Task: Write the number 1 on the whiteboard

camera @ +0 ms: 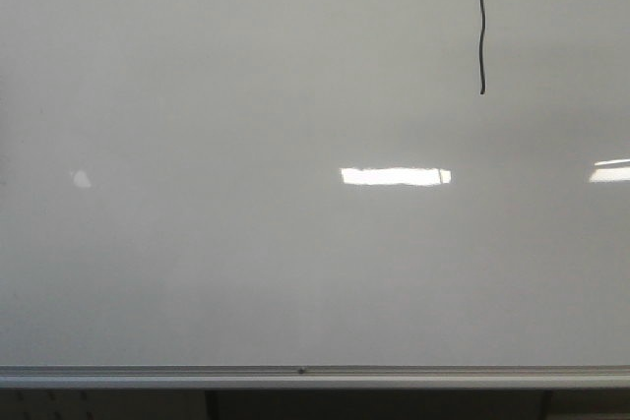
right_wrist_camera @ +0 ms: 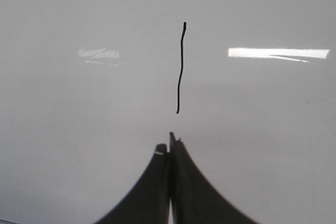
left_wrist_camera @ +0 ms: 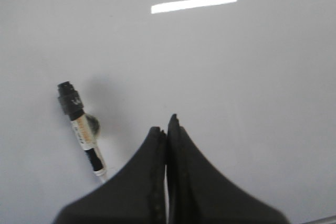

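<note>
Glossy pale grey-white flat whiteboard (camera: 246,272) with silver rail fills our front view. We see the thin wavy black vertical number 1 (camera: 482,25) at upper right. Left pincer (left_wrist_camera: 167,124) and right pincer (right_wrist_camera: 170,142) pressed together; black-capped marker (left_wrist_camera: 81,128) lies beside left one.

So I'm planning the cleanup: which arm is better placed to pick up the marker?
Left, probably. The marker lies on the whiteboard close beside the left gripper, whose jaws are shut. The right gripper, also shut, sits just below the number 1, with no marker in its view.
</note>
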You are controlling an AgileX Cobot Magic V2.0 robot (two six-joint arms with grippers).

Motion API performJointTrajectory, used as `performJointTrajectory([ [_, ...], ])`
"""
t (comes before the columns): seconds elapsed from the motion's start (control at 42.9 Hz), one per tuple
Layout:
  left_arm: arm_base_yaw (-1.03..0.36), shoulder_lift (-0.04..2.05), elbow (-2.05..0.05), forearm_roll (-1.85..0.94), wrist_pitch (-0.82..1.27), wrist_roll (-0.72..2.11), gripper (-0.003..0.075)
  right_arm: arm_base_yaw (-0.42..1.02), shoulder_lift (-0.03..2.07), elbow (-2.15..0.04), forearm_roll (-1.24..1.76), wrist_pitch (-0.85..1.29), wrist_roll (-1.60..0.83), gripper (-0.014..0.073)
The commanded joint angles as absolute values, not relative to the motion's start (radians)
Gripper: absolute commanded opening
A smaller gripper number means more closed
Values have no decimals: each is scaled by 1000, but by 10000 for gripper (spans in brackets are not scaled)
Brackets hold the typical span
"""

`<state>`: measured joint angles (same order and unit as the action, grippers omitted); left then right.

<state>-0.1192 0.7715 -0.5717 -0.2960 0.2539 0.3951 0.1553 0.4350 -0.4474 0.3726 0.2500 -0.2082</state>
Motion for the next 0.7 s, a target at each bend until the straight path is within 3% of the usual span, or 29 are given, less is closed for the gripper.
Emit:
performJointTrajectory([
  [0.0,-174,692,-542,-315,151,395,-20,149,371,-429,386,149,-206,-89],
  [0.326,-240,475,-391,-340,68,395,-20,149,248,-370,386,150,-206,-89],
  [0.676,-240,458,-389,-340,70,395,-20,149,248,-370,386,171,-206,-89],
])
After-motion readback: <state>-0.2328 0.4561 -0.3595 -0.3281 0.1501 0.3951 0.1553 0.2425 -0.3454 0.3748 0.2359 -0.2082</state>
